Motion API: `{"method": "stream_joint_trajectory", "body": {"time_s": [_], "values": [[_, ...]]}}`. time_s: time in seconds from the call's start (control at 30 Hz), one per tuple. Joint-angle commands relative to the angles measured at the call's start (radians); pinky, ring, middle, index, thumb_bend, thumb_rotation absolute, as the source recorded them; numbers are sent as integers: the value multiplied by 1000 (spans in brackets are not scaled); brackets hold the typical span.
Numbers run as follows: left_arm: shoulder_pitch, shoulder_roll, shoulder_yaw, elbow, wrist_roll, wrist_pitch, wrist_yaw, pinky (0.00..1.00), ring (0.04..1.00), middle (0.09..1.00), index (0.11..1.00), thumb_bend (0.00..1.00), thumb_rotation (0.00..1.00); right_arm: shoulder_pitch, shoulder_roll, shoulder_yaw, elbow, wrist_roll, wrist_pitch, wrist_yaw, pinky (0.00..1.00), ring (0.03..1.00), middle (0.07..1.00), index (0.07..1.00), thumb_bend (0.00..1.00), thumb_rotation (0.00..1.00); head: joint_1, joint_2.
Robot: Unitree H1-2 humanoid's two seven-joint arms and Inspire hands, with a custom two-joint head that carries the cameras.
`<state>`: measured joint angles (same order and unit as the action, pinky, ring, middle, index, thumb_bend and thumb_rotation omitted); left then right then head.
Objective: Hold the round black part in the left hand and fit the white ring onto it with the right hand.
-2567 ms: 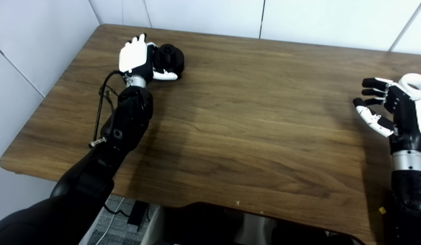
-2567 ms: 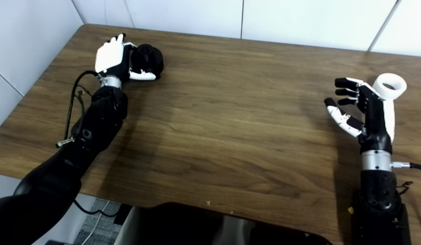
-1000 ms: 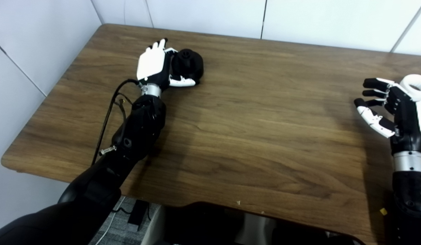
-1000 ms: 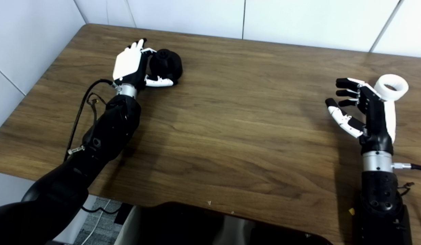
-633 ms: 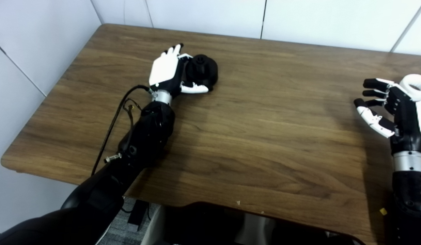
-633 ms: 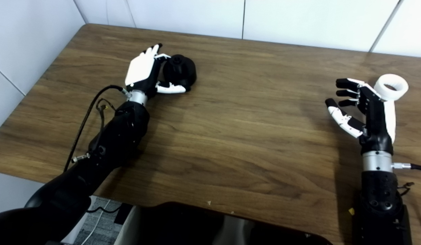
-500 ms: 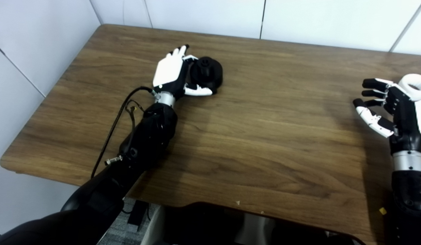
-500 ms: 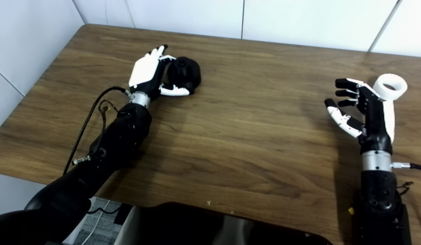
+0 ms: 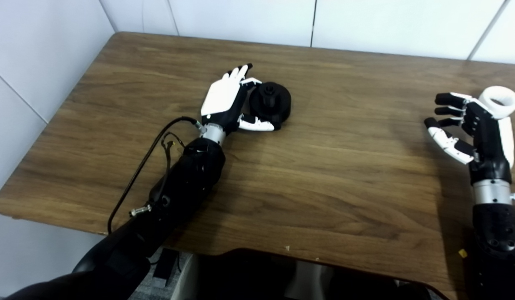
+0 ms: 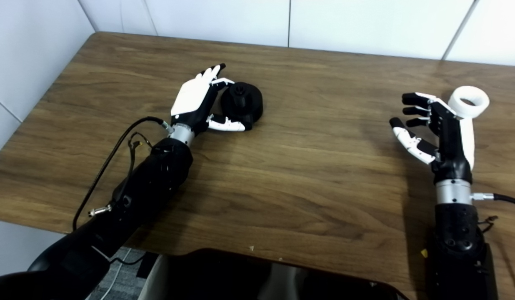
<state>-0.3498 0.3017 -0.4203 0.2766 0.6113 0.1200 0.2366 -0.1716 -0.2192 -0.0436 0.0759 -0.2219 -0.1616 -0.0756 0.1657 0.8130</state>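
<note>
Hand first: my left hand (image 9: 226, 100) cups the round black part (image 9: 270, 102), thumb under its near side and fingers curved around its far-left side, the part sitting on the table (image 9: 324, 166). Against the earlier pictures, this hand and the part have travelled together from near the table's far-left corner toward its middle; since half a second ago they sit a little further right and nearer, though the camera has shifted slightly too.

My right hand (image 10: 438, 125) has not moved: it stands upright over the table's right side, fingers spread and curled around nothing, palm turned toward the black part. Just behind it, on the side away from the black part, the white ring (image 10: 468, 101) lies flat on the table, hole up, well apart from the part.

I can read no writing or labels.
</note>
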Motion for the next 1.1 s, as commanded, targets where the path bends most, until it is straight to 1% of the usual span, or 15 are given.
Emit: {"method": "stream_joint_trajectory", "body": {"time_s": [0.0, 0.2, 0.37, 0.43, 0.5, 0.6, 0.8, 0.93, 1.07], "values": [[51, -30, -81, -5, 14, -58, -106, 1000, 1000, 1000, 649, 993, 352, -21, 7, -6, -28, 3, -20, -12, 570, 680, 713, 684, 481, 206, 1, 1], [64, -38, -128, -38, 26, -72, -138, 1000, 1000, 1000, 654, 1000, 368, -18, 10, -5, -39, 1, -14, -10, 584, 694, 723, 691, 483, 210, -9, 2], [75, -51, -160, -58, 21, -102, -146, 1000, 1000, 1000, 650, 1000, 365, -19, 13, -6, -39, -1, -19, -13, 584, 692, 719, 689, 486, 216, -8, 2], [79, -58, -170, -66, 26, -105, -153, 1000, 1000, 1000, 651, 1000, 361, -19, 14, -7, -37, 1, -21, -14, 582, 690, 718, 687, 486, 212, -9, 3], [83, -62, -180, -71, 27, -111, -155, 1000, 1000, 1000, 649, 1000, 368, -21, 15, -7, -34, 1, -27, -16, 579, 689, 716, 685, 485, 187, -13, 3], [88, -67, -187, -77, 29, -120, -158, 1000, 1000, 1000, 648, 1000, 372, -21, 16, -5, -31, -1, -31, -18, 571, 682, 715, 685, 481, 174, -25, 5], [102, -73, -206, -95, 27, -135, -180, 1000, 1000, 1000, 648, 1000, 394, -19, 24, -2, -39, -10, -17, -22, 558, 669, 705, 681, 479, 190, -55, 8], [111, -76, -211, -102, 23, -148, -193, 1000, 1000, 1000, 645, 1000, 388, -18, 30, 1, -47, -18, -11, -22, 550, 666, 703, 681, 476, 194, -74, 11], [117, -78, -214, -103, 32, -156, -202, 1000, 1000, 1000, 648, 1000, 380, -15, 38, 1, -57, -26, -10, -23, 551, 669, 706, 683, 473, 165, -103, 15]]}}
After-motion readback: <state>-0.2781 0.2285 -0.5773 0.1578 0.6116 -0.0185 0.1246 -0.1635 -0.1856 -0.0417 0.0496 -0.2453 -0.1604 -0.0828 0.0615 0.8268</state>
